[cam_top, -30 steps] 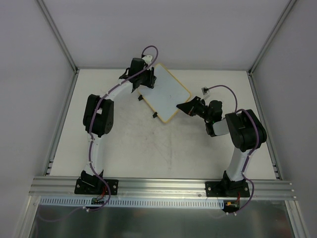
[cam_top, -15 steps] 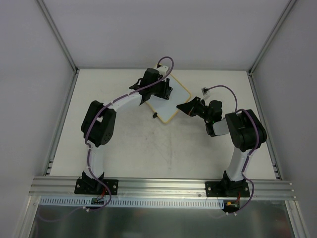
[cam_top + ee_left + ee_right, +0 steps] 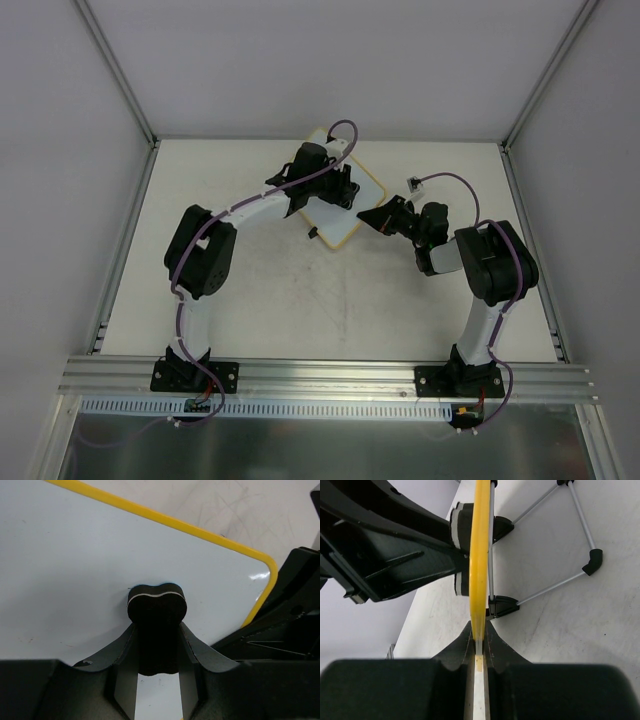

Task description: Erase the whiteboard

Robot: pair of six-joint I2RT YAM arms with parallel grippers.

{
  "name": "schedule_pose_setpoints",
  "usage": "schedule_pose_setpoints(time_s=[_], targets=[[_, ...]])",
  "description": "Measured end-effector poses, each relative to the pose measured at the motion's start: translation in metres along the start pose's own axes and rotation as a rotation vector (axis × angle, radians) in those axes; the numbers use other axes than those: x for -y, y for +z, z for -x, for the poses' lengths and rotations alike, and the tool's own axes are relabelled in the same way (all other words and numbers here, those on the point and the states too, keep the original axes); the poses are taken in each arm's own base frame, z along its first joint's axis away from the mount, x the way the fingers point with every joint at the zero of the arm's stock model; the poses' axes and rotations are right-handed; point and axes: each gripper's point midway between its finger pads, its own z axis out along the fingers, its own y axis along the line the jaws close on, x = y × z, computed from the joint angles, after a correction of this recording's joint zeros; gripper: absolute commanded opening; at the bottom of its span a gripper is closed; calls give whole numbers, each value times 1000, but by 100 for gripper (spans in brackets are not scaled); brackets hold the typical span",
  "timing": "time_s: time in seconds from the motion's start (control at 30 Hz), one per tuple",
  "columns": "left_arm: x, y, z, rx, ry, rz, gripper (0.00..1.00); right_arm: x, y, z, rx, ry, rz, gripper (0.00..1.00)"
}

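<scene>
The whiteboard (image 3: 345, 222) stands toward the far middle of the surface (image 3: 250, 290), turned cornerwise. It seems propped on a thin wire stand (image 3: 555, 587) behind it, though I cannot tell how steeply it leans. The left gripper (image 3: 335, 185) reaches over the whiteboard's face from its left side, clamped on a black eraser (image 3: 157, 607) whose rounded end presses against the white. That grip lets the arm scrub with the eraser instead of its own fingers. The right gripper (image 3: 372, 216) comes in from the whiteboard's right, pinched tight on its yellow frame (image 3: 480, 555). I take it that this steadies the light whiteboard so the rubbing does not push it away. The patch of face around the eraser looks nearly clean. Two small black clips (image 3: 502, 605) sit on the whiteboard's front-left edge, holding the stand.
</scene>
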Motion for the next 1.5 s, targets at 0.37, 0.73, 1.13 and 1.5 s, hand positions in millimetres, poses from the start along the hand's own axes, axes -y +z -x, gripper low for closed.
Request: schedule_pose_setpoints(time_s=[0.37,0.73,1.13,1.5], targets=[[20,0,-6,-15,6,-71,0,1,0,0,0,4,-7,0],[-20,-8,4,-29,-94,-145,0,0,0,0,2,0,-1,0],[-127,-12,26,-4,-156,9,0,-5,2,-1,2,-10,15,0],[-200,-20,29,17,-187,173,0,-6,2,-2,-1,-11,20,0]])
